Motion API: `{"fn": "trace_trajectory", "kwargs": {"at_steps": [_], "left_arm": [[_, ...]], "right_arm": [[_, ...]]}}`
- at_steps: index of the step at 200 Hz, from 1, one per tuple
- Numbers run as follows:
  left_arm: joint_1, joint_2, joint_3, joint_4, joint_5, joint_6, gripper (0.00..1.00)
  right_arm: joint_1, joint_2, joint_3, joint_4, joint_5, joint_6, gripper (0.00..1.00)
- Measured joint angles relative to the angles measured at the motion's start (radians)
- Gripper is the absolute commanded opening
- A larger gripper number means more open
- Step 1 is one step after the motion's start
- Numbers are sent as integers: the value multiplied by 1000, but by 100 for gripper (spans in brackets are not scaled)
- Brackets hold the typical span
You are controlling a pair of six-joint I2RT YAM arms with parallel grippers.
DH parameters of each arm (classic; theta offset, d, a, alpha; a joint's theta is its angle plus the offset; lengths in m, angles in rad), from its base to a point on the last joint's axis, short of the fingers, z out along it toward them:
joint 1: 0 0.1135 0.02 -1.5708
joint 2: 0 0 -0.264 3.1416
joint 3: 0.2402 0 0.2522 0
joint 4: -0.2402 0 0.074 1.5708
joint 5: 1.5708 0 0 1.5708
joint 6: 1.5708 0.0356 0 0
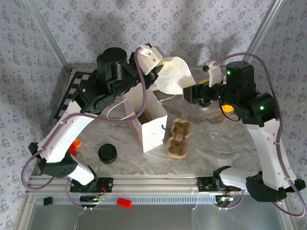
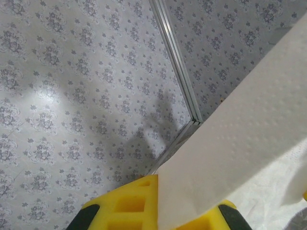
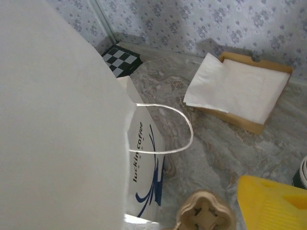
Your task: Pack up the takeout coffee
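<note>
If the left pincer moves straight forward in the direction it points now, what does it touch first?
Probably the patterned wall, close to the metal corner post. The left pincer, closed on a white napkin, faces that wall; the distance to it is unclear.

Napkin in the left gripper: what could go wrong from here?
1. The left gripper pinches the napkin near one edge. The loose sheet may slip out, or fold and miss the open paper bag.
2. The napkin blanks much of the right wrist view, so the right gripper could be moving half blind.
3. The bag stands unbraced beside the cup carrier, and a nudge from either arm may tip it.
</note>
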Motion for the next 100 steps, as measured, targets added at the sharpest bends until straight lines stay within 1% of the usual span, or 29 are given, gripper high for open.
{"fn": "trace_trajectory", "kwargs": {"at_steps": [4,5,7,10,29,63,86,100], "left_arm": [[0,0,-2,-1,0,0,0],[0,0,-2,-1,0,0,0],[0,0,-2,-2,0,0,0],[0,0,-3,-3,-1,0,0],[0,0,-8,-4,-13,-1,0],[0,0,-15,-3,-67,-14,0],[6,-3,-31,-2,-82,-18,0],[6,-11,-59,1,-82,-25,0]], "right_arm": [[5,6,10,0,1,-4,71],[6,7,11,0,1,-2,68],[8,10,16,2,-1,-7,67],[12,13,22,3,0,-12,61],[43,22,46,18,0,-21,42],[83,14,40,41,5,19,13],[95,11,30,68,10,90,8],[121,12,21,85,25,146,6]]}}
